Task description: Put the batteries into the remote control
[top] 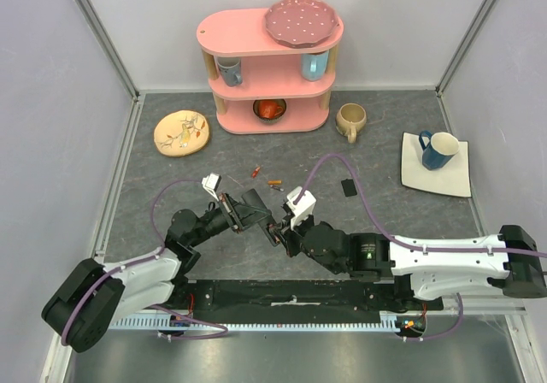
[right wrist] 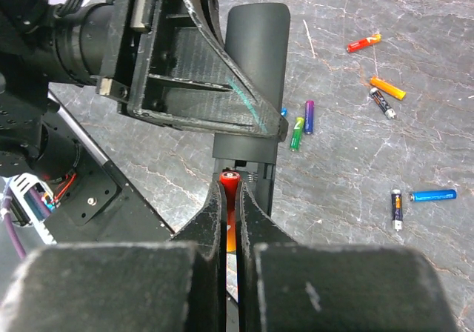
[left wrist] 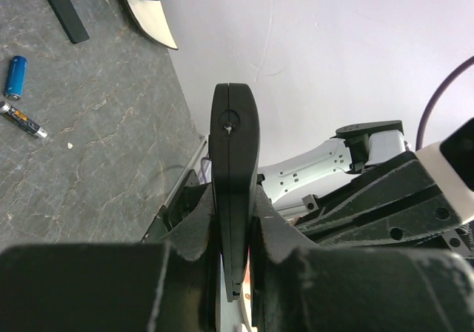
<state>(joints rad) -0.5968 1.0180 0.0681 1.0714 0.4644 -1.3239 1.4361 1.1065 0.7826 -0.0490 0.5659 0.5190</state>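
Note:
My left gripper (top: 246, 208) is shut on the remote control (left wrist: 233, 161), a slim black bar held edge-on above the table. In the right wrist view the remote (right wrist: 255, 43) shows its open recess with a spring at the near end. My right gripper (top: 280, 229) is shut on a red-orange battery (right wrist: 230, 195), whose tip is right at the end of that recess. Loose batteries lie on the table: red (right wrist: 363, 43), orange (right wrist: 387, 87), green (right wrist: 296, 134), purple (right wrist: 308, 115), blue (right wrist: 433, 195) and others.
A small black cover piece (top: 348, 186) lies right of the grippers. At the back stand a pink shelf (top: 269, 67), a beige mug (top: 350, 120), a yellow plate (top: 181, 132), and a blue mug (top: 438, 148) on a white square plate (top: 453, 178).

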